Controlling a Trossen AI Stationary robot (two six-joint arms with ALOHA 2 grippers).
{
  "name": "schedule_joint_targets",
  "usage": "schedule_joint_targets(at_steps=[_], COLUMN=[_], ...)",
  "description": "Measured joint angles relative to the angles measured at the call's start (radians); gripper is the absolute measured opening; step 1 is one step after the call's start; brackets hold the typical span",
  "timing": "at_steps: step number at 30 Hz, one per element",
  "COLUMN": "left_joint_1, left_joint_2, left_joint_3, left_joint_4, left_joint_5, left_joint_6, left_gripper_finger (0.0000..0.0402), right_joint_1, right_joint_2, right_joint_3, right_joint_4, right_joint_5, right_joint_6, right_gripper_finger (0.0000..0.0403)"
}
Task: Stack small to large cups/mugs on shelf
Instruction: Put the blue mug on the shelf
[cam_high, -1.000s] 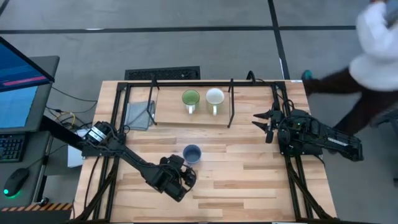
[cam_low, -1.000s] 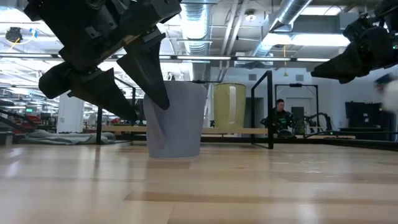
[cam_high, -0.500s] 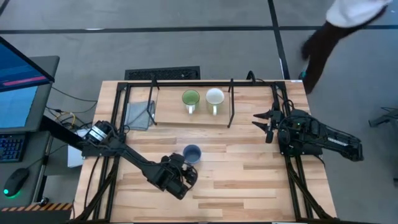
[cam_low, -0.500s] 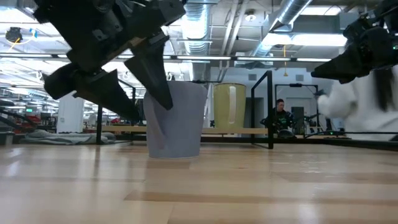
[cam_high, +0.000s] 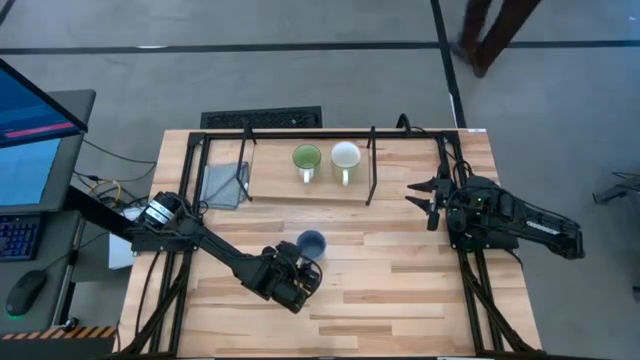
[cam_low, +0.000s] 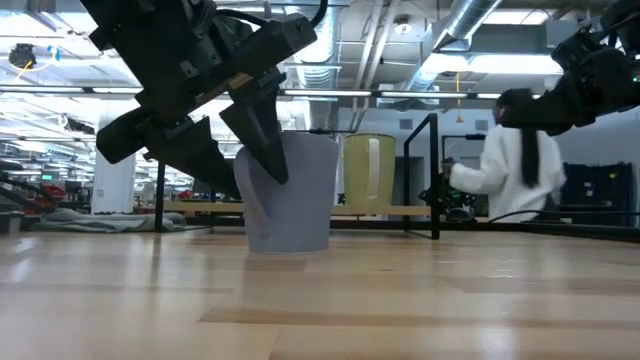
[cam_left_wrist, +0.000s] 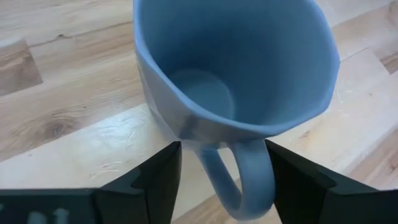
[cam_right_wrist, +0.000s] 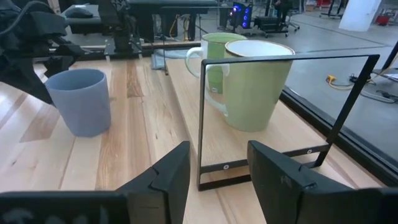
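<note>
1. The blue mug stands upright on the tabletop, in front of the shelf and apart from it; its handle points toward the left gripper.
2. The left gripper's fingers are spread, one on each side of the handle; they are up against the mug, but nothing is grasped.
3. The green mug and the white mug sit side by side on the shelf, close together.
4. The right gripper hovers near the shelf's right end, fingers apart and empty.
5. A person in a white top shows in the room beyond the table.
</note>
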Motion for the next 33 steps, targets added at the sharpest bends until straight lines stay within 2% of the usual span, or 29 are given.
schedule_joint_targets(at_steps=[10,30,33], left_joint_1=[0.000,0.000,0.001], left_joint_2=[0.000,-0.001,-0.001], left_joint_3=[0.000,0.000,0.000], left_joint_4=[-0.003,-0.048,-0.048], left_joint_5=[0.000,-0.009,-0.012], left_joint_6=[0.012,0.019,0.024], left_gripper_finger=[0.0139,0.0033,0.0027], right_joint_1=[0.000,0.000,0.000], right_joint_2=[0.000,0.000,0.000], right_joint_3=[0.000,0.000,0.000], right_joint_4=[-0.003,-0.015,-0.015], right_joint_5=[0.000,0.000,0.000], right_joint_6=[-0.001,-0.004,-0.004], right_gripper_finger=[0.0180,0.0183,0.0182])
